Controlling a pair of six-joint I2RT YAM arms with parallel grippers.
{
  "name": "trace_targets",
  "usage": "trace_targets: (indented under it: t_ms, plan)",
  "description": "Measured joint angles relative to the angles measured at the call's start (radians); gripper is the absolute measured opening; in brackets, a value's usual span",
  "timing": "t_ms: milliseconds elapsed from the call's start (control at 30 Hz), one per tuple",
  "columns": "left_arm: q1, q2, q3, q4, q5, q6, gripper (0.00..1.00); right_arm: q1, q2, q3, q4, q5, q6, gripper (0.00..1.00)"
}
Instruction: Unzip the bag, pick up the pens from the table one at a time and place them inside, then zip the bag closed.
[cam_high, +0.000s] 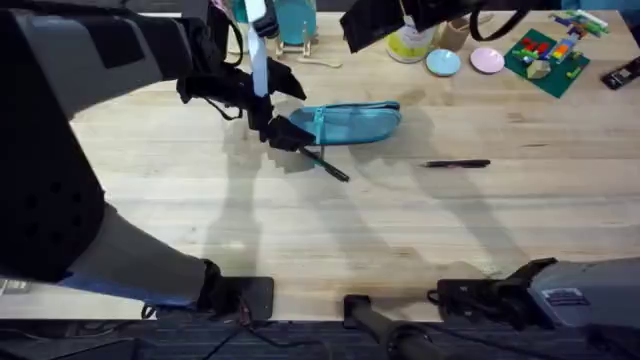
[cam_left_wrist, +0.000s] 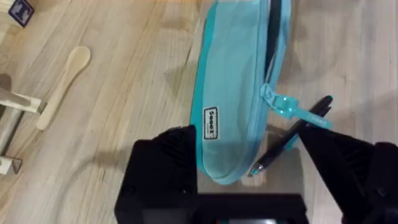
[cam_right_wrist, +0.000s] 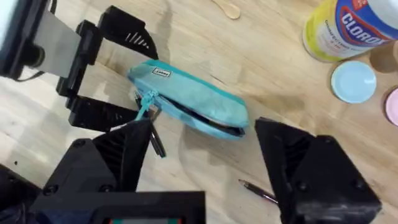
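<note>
The light butcher-block counter (cam_high: 400, 220) fills the overhead frame, with clutter along its top edge. The left end effector (cam_left_wrist: 252, 158) is spread wide around the near end of the turquoise pencil pouch (cam_high: 355, 122), both fingers clear of the fabric, nothing clamped. The zipper pull (cam_left_wrist: 289, 107) lies at that end, the zip looks at least partly open, and a black pen (cam_left_wrist: 292, 134) lies just beside it, tip between the fingers. The right end effector (cam_right_wrist: 199, 162) hovers high up beyond the pouch, released. The second pen (cam_high: 457, 163) sits right of centre, well apart. To do this step well, I would close on the pen shaft alone, clear of the pull tab and fabric, then lift before swinging over the opening.
</note>
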Motion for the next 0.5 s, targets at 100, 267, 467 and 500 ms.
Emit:
trace_targets:
  t_ms: [100,267,467,500]
  plan:
    - [0.000,0.000,0.000,0.003,-0.001,0.000,0.992,0.000,0.000,0.000,0.000,0.000,0.000,0.997]
    - [0.000,0.000,0.000,0.002,-0.003,0.000,0.994,0.000,0.000,0.000,0.000,0.005,-0.001,0.998]
    - [0.000,0.000,0.000,-0.100,-0.005,0.000,0.993,0.000,0.000,0.000,0.000,0.028,-0.001,0.997]
    - [0.000,0.000,0.000,-0.105,-0.005,0.000,0.993,0.000,0.000,0.000,0.000,0.031,-0.001,0.997]
